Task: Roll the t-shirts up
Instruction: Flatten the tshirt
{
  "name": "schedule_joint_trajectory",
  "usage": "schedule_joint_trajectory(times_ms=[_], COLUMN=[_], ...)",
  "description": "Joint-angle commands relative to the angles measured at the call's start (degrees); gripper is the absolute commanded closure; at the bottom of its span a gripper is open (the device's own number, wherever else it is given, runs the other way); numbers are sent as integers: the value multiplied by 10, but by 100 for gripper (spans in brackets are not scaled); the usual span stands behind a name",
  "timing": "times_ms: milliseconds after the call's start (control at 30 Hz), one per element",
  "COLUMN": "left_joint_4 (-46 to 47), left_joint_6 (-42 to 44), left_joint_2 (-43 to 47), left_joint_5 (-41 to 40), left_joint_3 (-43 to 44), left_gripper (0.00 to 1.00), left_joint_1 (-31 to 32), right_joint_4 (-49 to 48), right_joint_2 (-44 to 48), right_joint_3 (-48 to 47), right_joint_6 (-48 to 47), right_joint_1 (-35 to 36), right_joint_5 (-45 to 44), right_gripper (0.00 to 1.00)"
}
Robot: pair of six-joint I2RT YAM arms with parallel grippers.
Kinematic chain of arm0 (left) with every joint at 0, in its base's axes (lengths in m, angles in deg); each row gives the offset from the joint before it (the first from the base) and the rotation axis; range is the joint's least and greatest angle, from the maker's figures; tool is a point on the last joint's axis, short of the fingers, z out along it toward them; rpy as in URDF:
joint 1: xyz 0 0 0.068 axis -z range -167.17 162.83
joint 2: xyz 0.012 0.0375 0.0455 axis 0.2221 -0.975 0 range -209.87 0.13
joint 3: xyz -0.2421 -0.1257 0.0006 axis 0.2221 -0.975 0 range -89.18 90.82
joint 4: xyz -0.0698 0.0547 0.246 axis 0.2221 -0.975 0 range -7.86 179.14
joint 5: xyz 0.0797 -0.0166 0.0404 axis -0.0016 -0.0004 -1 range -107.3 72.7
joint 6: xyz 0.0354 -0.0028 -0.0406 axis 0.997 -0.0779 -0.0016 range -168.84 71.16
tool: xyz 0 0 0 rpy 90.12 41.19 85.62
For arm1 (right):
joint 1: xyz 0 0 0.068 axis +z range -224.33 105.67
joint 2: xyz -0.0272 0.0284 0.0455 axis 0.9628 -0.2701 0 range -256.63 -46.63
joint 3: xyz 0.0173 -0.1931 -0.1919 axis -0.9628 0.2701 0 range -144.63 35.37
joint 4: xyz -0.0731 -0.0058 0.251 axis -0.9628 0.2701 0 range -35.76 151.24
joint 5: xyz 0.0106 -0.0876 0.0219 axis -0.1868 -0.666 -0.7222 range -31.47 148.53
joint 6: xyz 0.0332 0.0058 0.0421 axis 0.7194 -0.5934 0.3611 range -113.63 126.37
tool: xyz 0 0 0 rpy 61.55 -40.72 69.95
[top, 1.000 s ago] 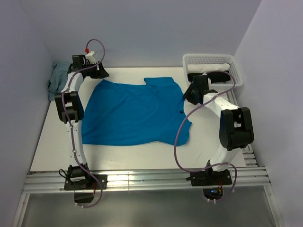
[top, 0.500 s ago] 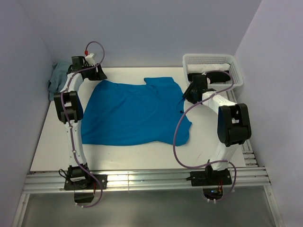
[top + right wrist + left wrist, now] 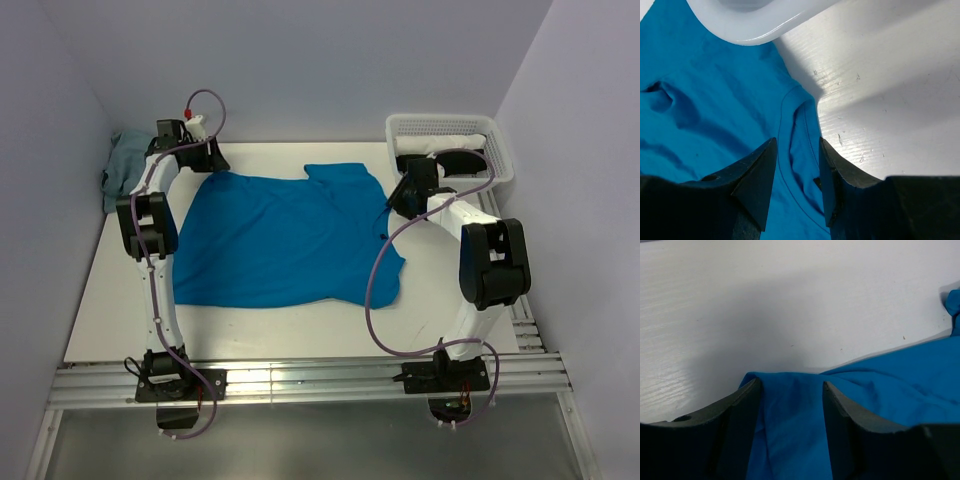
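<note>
A turquoise-blue t-shirt (image 3: 285,240) lies spread flat on the white table. My left gripper (image 3: 205,160) is at the shirt's far left corner. In the left wrist view the gripper (image 3: 790,390) is open, its dark fingers (image 3: 742,410) astride the shirt corner (image 3: 790,415). My right gripper (image 3: 400,197) is at the shirt's right edge. In the right wrist view it (image 3: 797,150) is open, low over a stitched, wrinkled edge of the shirt (image 3: 800,130), one finger on each side of a fold.
A white mesh basket (image 3: 500,145) holding a white bundle stands at the far right; its rim shows in the right wrist view (image 3: 750,22). A grey-blue cloth (image 3: 122,160) lies crumpled at the far left by the wall. Metal rails (image 3: 300,380) run along the near edge.
My right arm has hardly moved at the shirt's right edge. My left gripper has come down slightly at the far left corner. The shirt has not moved.
</note>
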Motion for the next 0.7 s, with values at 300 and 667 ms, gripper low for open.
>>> schedule_joint_trajectory(times_ms=[300, 667], left_joint_4=[-13, -30], left_joint_6=[24, 30], left_joint_2=[73, 76], left_joint_5=[-13, -12], left_joint_3=[-25, -37], left_gripper=[43, 45], left_joint_1=[2, 2], right_joint_4=[4, 8], right_joint_2=[-15, -19], right_joint_3=[-30, -32], right_joint_6=[-4, -3], right_joint_1=[-5, -5], right_joint_5=[-17, -16], right_gripper=[54, 55])
